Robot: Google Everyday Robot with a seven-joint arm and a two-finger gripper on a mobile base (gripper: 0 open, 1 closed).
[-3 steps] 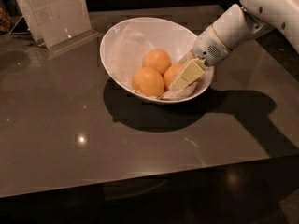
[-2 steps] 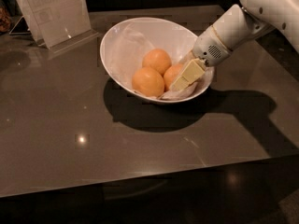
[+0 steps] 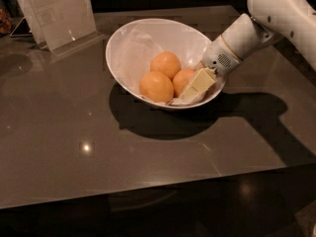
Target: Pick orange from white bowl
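The white bowl (image 3: 129, 48), lined with crumpled white paper, stands on the dark table and holds three oranges. The darker, redder orange (image 3: 181, 80) lies at the right of the bowl, partly hidden by my gripper. Two paler oranges lie beside it, one at the back (image 3: 165, 64) and one at the front left (image 3: 156, 86). My gripper (image 3: 191, 86) reaches down into the bowl from the right, over its right rim, and is right against the darker orange. The white arm (image 3: 247, 31) runs up to the top right.
The dark glossy table (image 3: 74, 132) has its front edge near the bottom of the view. A clear stand with a white sheet (image 3: 57, 11) stands at the back left. The bowl and arm cast a large shadow in front and to the right.
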